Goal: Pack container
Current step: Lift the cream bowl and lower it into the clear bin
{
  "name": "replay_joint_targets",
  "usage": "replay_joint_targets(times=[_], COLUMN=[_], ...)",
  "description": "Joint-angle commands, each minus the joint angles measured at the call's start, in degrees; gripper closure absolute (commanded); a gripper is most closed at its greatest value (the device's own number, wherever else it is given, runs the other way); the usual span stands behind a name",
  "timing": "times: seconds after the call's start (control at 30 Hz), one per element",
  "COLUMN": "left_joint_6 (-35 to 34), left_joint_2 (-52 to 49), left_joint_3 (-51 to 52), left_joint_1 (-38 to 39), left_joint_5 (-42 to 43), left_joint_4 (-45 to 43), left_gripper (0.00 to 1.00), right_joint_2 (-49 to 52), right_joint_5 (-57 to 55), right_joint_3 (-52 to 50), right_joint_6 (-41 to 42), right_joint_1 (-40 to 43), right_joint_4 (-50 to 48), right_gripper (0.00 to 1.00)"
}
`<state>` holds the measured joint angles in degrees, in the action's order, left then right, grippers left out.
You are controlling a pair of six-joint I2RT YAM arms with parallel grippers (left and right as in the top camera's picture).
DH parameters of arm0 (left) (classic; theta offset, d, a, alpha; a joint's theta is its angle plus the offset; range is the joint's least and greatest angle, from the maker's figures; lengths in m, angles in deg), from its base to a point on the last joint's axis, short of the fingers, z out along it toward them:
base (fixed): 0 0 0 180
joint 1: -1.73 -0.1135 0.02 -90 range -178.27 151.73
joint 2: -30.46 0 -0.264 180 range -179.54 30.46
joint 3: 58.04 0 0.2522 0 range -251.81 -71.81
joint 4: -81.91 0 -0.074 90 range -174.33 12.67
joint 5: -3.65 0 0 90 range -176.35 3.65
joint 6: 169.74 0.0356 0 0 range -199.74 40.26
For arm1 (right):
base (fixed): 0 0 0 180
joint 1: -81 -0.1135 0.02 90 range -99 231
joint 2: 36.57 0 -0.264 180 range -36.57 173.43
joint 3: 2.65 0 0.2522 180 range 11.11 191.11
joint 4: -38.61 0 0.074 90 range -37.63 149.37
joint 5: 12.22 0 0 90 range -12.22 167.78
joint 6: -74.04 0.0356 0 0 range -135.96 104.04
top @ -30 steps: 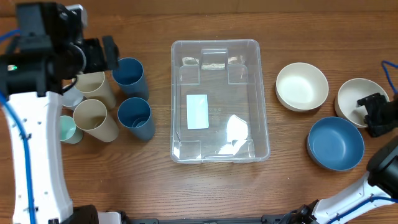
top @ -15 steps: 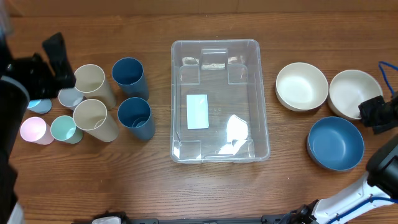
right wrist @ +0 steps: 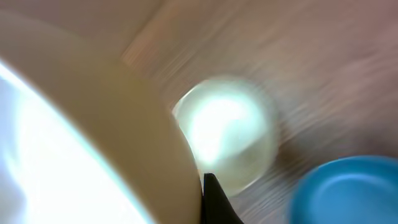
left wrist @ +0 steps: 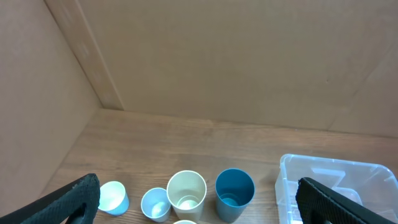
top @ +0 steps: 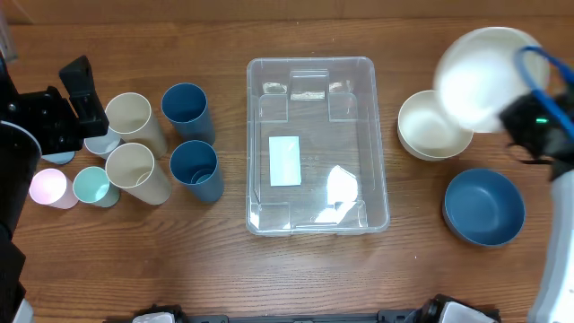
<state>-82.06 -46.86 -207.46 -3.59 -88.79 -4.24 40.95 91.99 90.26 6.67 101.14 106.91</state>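
Overhead: container [top: 318, 144] sat empty at the middle of the surface [top: 430, 269]; nothing packed yet. Right claw [top: 518, 115] was clamped on a white bowl [top: 480, 79], held aloft.
Left wrist: left claw [left wrist: 202, 199] wide open, empty, above the cups [left wrist: 234, 186].
Right wrist: blurred; bowl rim close.

Wooden table [top: 215, 269]: clear container [top: 314, 193] at centre. Left of it, upright: far cream cup [top: 134, 119], near cream cup [top: 136, 170], far blue cup [top: 186, 109], near blue cup [top: 195, 168], pink cup [top: 49, 188], teal cup [top: 91, 186]. Right: white bowl [top: 421, 136], blue bowl [top: 483, 207].
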Motion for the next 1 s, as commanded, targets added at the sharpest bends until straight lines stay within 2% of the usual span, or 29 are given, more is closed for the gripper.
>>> replay_joint_targets(times=[0.0, 0.17, 0.33, 0.6, 0.7, 0.93, 0.97], left_joint_6=[1.51, 1.51, 1.51, 1.51, 1.51, 1.51, 1.51], left_joint_2=[-0.28, -0.31, -0.31, -0.31, -0.31, -0.31, -0.31], left_joint_3=[-0.48, -0.48, -0.48, -0.48, -0.48, -0.48, -0.48], left_joint_1=[0.09, 0.09, 0.09, 0.09, 0.09, 0.09, 0.09], left_joint_5=[-0.74, -0.74, -0.74, -0.74, -0.74, -0.74, -0.74], left_joint_4=[-0.13, -0.13, -0.13, -0.13, -0.13, -0.13, -0.13], left_gripper=[0.00, 0.00, 0.00, 0.00, 0.00, 0.00, 0.00], right_joint_2=[-1.27, -0.72, 4.63, 24.02, 28.46, 32.26, 32.52], right_joint_5=[0.76, -1.42, -11.87, -13.29, -13.33, -14.80, -14.78], right_joint_3=[0.42, 0.42, 0.39, 0.42, 0.42, 0.42, 0.42], right_joint_6=[-5.14, -7.93, -7.91, -8.09, -8.09, -7.87, -7.87], right_joint_1=[-12.79, -28.48, -39.36, -40.61, -40.61, -40.54, -40.54], right_joint_4=[0.92, -2.54, -6.14, -20.63, -24.72, -27.08, -26.95], right_gripper=[0.96, 0.96, 0.96, 0.96, 0.96, 0.96, 0.89])
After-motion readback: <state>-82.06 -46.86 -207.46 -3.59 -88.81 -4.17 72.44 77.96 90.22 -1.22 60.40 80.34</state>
